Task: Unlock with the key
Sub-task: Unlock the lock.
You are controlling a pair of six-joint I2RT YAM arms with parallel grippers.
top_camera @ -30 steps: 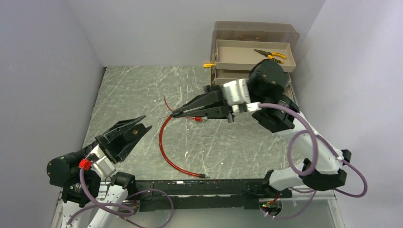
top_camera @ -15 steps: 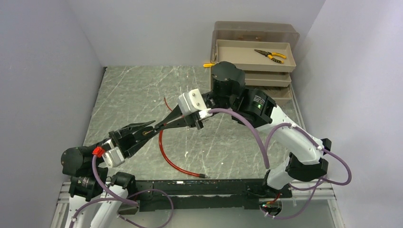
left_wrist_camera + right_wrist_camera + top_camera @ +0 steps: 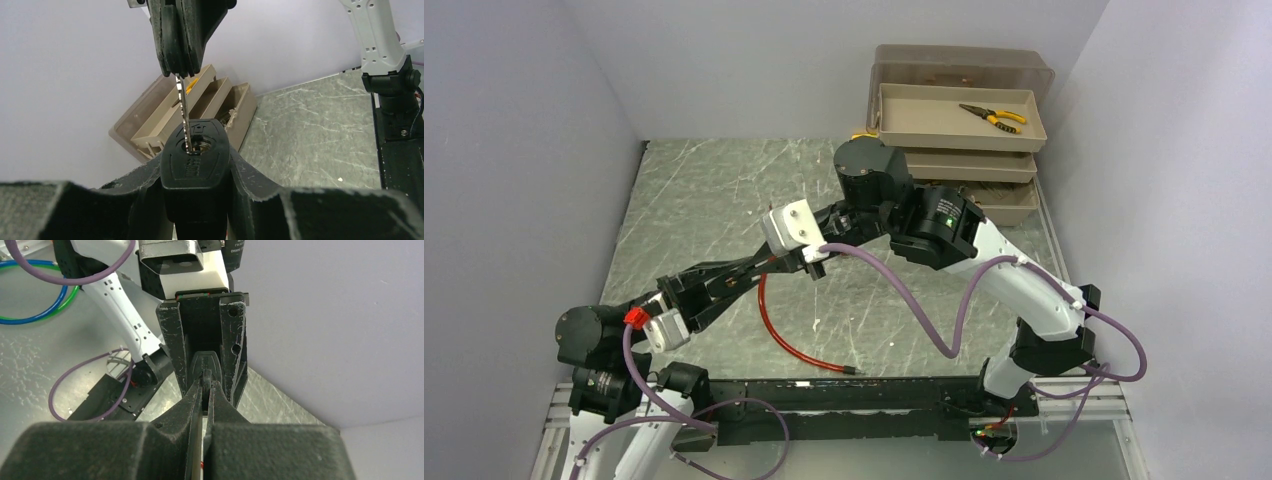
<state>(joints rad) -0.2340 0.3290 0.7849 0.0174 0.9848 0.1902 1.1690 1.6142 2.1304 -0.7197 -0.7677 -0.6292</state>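
Observation:
My left gripper [image 3: 196, 176] is shut on a black lock body [image 3: 196, 160] and holds it with its keyhole [image 3: 199, 143] facing away from the wrist. A silver key [image 3: 183, 107] hangs from my right gripper [image 3: 176, 70], which is shut on its head. The tip of the key's blade sits at the mouth of the keyhole, on its left side. In the top view both grippers meet tip to tip above the table's left middle: left gripper [image 3: 716, 284], right gripper [image 3: 762, 266]. The lock's red cable [image 3: 769, 325] curls on the table below them. The right wrist view shows the lock [image 3: 205, 364] just beyond my right gripper [image 3: 205, 388].
A beige tiered drawer organizer [image 3: 959, 152] stands at the back right, with yellow-handled pliers [image 3: 994, 117] in its upper tray. A yellow tool handle [image 3: 862, 136] pokes out at its left. Grey walls close in the left, back and right sides.
My right arm has swung left and down with the key, from mid-table to the left gripper. The left gripper has turned toward it, and the key's tip now meets the lock's keyhole.

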